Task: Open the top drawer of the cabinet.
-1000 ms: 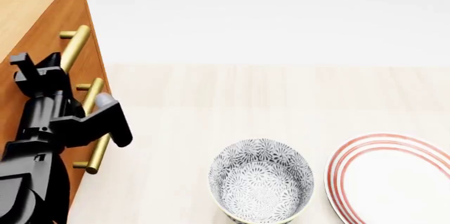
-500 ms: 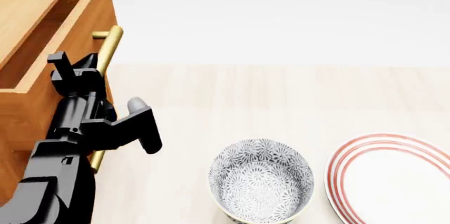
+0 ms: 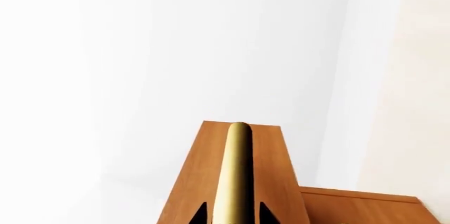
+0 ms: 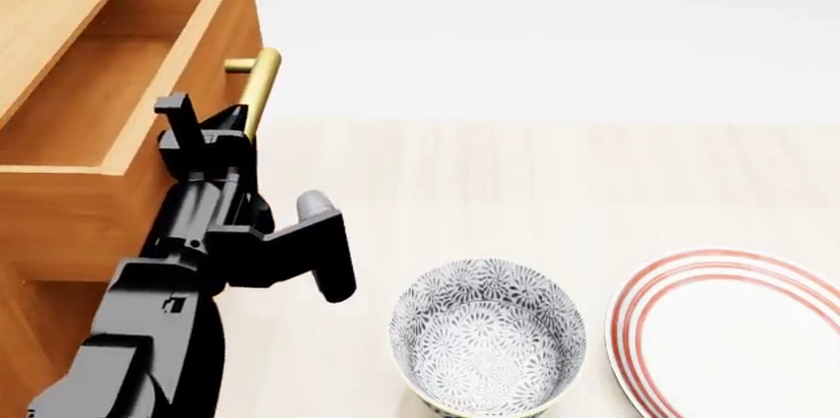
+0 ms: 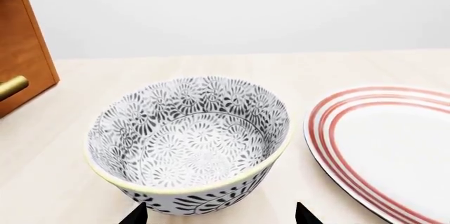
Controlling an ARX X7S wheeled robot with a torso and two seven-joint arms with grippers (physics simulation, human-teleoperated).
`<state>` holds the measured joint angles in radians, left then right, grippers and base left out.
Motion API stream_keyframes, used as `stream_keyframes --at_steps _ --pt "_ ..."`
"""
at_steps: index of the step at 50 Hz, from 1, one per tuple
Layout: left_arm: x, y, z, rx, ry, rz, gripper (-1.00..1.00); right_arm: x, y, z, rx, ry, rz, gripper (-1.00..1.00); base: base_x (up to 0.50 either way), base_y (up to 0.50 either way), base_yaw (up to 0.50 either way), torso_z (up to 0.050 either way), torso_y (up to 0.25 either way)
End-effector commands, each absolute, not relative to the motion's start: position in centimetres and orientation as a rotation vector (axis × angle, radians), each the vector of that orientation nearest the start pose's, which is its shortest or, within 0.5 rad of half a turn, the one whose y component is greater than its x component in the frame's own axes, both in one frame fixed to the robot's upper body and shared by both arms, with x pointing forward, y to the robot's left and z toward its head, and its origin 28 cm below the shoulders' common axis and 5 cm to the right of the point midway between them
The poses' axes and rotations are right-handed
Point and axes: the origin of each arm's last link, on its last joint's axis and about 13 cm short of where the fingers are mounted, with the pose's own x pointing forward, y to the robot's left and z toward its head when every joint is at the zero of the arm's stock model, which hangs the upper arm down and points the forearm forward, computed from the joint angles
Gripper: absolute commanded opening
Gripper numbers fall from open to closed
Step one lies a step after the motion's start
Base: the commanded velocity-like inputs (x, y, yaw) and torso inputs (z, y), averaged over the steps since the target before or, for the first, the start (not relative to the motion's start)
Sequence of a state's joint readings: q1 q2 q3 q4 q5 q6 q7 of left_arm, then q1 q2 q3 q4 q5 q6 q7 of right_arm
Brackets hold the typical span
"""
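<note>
The left gripper (image 4: pixel 210 133) is clamping the brass handle (image 4: pixel 258 89) of the top drawer (image 4: pixel 118 103), which is sticking well out of the cabinet (image 4: pixel 53 5), so I'd be pulling straight along the slides with no twisting. The handle is running right between its fingers (image 3: pixel 202 214). The right gripper (image 5: pixel 219 214) is spread open just beside the bowl (image 5: pixel 189 142), away from the cabinet.

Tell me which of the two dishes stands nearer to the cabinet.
The bowl, patterned grey and white; the red-ringed plate lies on its far side from the cabinet.
</note>
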<state>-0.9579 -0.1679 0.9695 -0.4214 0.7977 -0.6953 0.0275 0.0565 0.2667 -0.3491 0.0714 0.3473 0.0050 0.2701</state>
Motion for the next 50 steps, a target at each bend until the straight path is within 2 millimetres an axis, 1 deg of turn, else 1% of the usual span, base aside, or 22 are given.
stream_keyframes --at_steps 1,7,8,11,15,20,22,23,29,31,33,34,35,38,39,42,44,46,50 --pt "35.4 13.8 16.4 1.502 -0.210 -0.036 -1.00 21.0 -9.5 0.0 0.047 0.124 0.049 1.00 -0.02 0.00 0.00 0.000 0.010" --pt "35.4 13.8 16.1 1.496 -0.210 -0.038 -1.00 21.0 -9.4 0.0 0.046 0.128 0.052 1.00 -0.01 0.00 0.00 0.000 0.002" --pt "35.4 13.7 16.3 1.471 -0.201 -0.030 1.00 21.0 -9.4 -0.1 0.046 0.130 0.052 1.00 0.00 0.00 0.00 0.000 0.000" --pt "35.3 13.6 16.6 1.463 -0.224 -0.015 1.00 21.0 -9.4 -0.1 0.045 0.132 0.052 1.00 0.00 0.00 0.00 0.000 0.000" --pt "34.5 13.1 17.0 1.384 -0.242 -0.057 1.00 21.0 -9.4 -0.1 0.045 0.136 0.054 1.00 0.00 0.00 0.00 0.000 0.000" --pt "32.9 12.1 17.5 1.294 -0.269 -0.124 1.00 21.0 -9.4 -0.1 0.044 0.138 0.055 1.00 0.00 0.00 0.00 0.000 0.000" --pt "32.4 11.7 17.7 1.260 -0.289 -0.116 1.00 21.0 -9.4 -0.2 0.044 0.138 0.056 1.00 0.00 0.00 0.00 0.000 0.000" --pt "31.9 11.3 18.0 1.214 -0.290 -0.139 1.00 21.0 -9.4 -0.2 0.044 0.138 0.057 1.00 0.00 0.00 0.00 0.000 0.000" --pt "30.2 10.3 18.5 1.168 -0.336 -0.170 1.00 20.9 -9.4 -0.2 0.045 0.138 0.059 1.00 0.00 0.00 0.00 0.000 0.000" --pt "29.7 10.2 19.0 1.129 -0.356 -0.183 1.00 20.9 -9.4 -0.1 0.045 0.138 0.059 1.00 0.00 0.00 0.00 0.000 0.000" --pt "29.6 10.0 19.8 1.057 -0.393 -0.148 1.00 20.9 -9.4 -0.1 0.045 0.140 0.060 1.00 0.00 0.00 0.00 0.000 0.000" --pt "29.3 10.0 20.6 0.976 -0.384 -0.109 1.00 20.9 -9.4 -0.2 0.044 0.139 0.061 1.00 0.00 0.00 0.00 0.000 0.000" --pt "29.2 10.0 20.9 0.938 -0.388 -0.101 1.00 20.9 -9.4 -0.2 0.044 0.139 0.061 1.00 0.00 0.00 0.00 0.000 0.000" --pt "29.0 10.4 21.8 0.815 -0.330 -0.079 1.00 20.9 -9.4 -0.2 0.045 0.140 0.060 1.00 0.00 0.00 0.00 0.000 0.000" --pt "29.1 10.9 22.4 0.767 -0.299 -0.047 1.00 20.9 -9.4 -0.2 0.045 0.140 0.061 1.00 0.00 0.00 0.00 0.000 0.000" --pt "29.3 11.5 22.9 0.713 -0.255 -0.040 1.00 20.8 -9.3 -0.2 0.044 0.141 0.062 1.00 0.00 0.00 0.00 0.000 0.000" --pt "29.3 11.9 23.1 0.707 -0.265 -0.004 1.00 20.8 -9.3 -0.2 0.043 0.142 0.061 1.00 0.00 0.00 0.00 0.000 0.000" --pt "28.9 12.4 23.4 0.689 -0.283 0.046 1.00 20.8 -9.3 -0.2 0.043 0.142 0.061 1.00 0.00 0.00 0.00 0.000 0.000" --pt "28.6 13.3 24.1 0.612 -0.250 0.053 1.00 20.8 -9.3 -0.3 0.042 0.144 0.060 1.00 0.00 0.00 0.00 0.000 0.000"
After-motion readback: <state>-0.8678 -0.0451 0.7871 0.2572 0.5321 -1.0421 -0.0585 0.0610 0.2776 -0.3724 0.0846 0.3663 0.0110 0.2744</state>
